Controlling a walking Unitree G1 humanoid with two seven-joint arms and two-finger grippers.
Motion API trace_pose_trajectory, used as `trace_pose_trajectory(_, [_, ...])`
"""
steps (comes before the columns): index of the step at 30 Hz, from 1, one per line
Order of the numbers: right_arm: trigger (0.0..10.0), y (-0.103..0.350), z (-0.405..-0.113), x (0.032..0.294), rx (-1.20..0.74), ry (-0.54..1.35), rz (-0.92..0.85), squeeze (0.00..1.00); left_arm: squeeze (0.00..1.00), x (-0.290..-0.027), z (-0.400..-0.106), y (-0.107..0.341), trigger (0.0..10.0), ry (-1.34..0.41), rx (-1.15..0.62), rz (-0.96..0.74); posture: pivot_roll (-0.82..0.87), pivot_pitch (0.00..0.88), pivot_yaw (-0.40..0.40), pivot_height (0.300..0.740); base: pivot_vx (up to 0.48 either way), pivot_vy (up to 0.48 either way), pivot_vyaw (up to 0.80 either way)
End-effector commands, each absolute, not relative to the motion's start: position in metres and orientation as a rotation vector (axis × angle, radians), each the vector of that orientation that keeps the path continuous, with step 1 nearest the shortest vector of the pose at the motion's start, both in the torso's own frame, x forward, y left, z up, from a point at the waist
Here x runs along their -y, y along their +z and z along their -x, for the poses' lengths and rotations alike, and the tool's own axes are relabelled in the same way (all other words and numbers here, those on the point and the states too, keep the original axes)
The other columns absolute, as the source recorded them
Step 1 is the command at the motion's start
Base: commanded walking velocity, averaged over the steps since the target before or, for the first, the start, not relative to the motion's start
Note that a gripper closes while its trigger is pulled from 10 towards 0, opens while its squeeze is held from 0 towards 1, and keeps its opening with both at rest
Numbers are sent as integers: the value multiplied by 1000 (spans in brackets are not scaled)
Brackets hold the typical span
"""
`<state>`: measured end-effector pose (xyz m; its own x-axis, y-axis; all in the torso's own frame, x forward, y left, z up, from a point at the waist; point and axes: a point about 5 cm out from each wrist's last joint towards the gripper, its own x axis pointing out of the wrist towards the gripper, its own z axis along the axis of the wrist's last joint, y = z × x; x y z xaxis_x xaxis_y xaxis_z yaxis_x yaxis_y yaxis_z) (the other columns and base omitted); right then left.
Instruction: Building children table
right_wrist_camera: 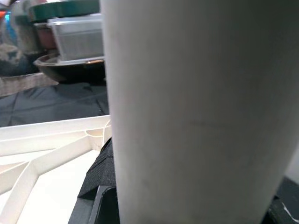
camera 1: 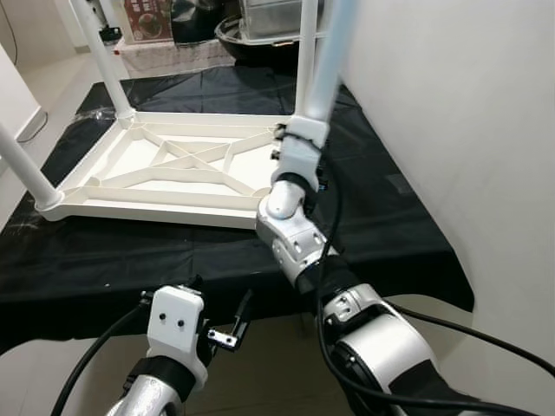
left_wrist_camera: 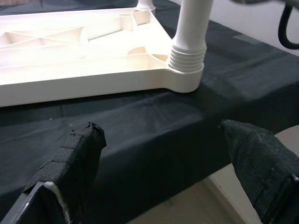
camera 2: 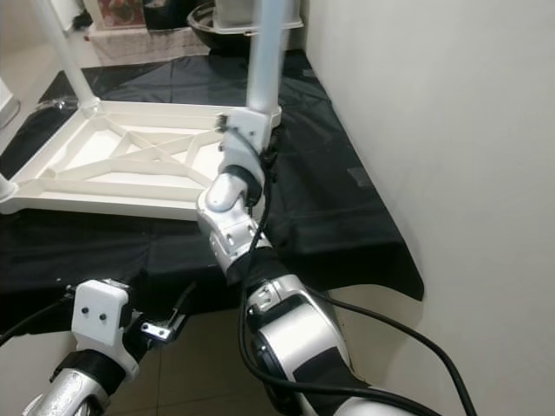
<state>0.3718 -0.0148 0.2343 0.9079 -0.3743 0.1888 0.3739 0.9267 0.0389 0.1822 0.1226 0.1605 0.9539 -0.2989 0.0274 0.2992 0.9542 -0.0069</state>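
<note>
Right gripper (camera 1: 299,130) seemingly clasping table leg (camera 1: 328,61); left gripper (left_wrist_camera: 163,172) parted

Head stereo pair looks forward and down from above; you see same upturned white tabletop (camera 1: 165,169) on black-draped counter (camera 1: 381,225) in both, right eye shifted sideways. Left wrist camera sits low at counter edge, looking along its claw (left_wrist_camera: 163,163) toward near corner leg (left_wrist_camera: 191,32). Right wrist camera pressed close against leg (right_wrist_camera: 196,107).
</note>
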Motion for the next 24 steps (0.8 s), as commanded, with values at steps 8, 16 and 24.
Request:
trace_pose_trajectory(8, [10000, 209, -357, 1, 162, -418, 164, 0, 0, -125, -184, 157, 10000, -290, 20, 6, 83, 140, -3, 740, 0, 0, 0])
trace_pose_trajectory(16, [10000, 170, -357, 9, -233, -368, -24, 0, 0, -124, -185, 156, 10000, -291, 23, 5, 76, 126, 0, 740, 0, 0, 0])
trace_pose_trajectory(24, [10000, 235, -376, 9, 40, -91, -298, 0, 0, -127, -192, 158, 10000, -257, 47, 9, 71, 100, -5, 740, 0, 0, 0])
